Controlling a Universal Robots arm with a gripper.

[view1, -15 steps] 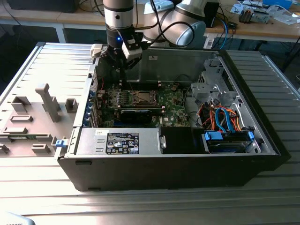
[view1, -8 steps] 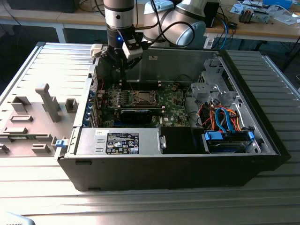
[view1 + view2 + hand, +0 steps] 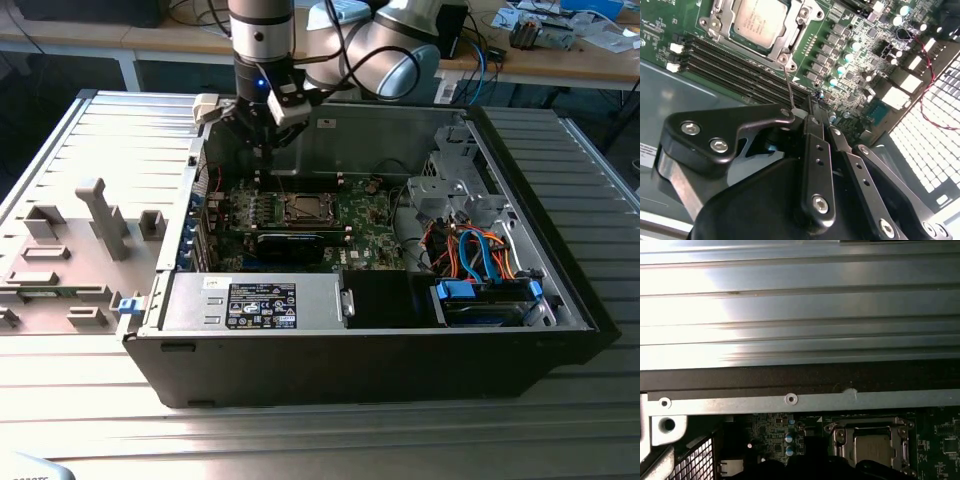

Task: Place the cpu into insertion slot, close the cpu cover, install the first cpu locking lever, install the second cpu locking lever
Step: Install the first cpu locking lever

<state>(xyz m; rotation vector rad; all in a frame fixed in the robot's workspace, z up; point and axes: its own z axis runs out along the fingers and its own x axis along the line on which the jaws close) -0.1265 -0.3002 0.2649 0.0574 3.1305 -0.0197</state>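
Observation:
In the second wrist view the cpu point(image 3: 760, 22) lies flat in the insertion slot, whose contact field is hidden beneath it. The cpu cover point(image 3: 792, 40) is down, framing the chip's silver top. One thin wire locking lever point(image 3: 788, 85) stands up from the socket's corner, and its free end reaches my fingertips. My gripper point(image 3: 811, 111) is shut, with its black fingers pressed together beside that end. The exterior view shows the gripper point(image 3: 258, 160) inside the open case, above the board toward that view's left of the socket with the cpu point(image 3: 305, 208). The first wrist view also shows cpu point(image 3: 872, 446) and cover point(image 3: 867, 426).
Long black memory slots point(image 3: 740, 65) run beside the socket. In the exterior view a power supply point(image 3: 255, 300) lies at the case front, and a drive cage with blue and orange cables point(image 3: 480, 250) on that view's right. A grey fixture plate point(image 3: 70, 250) lies outside the case.

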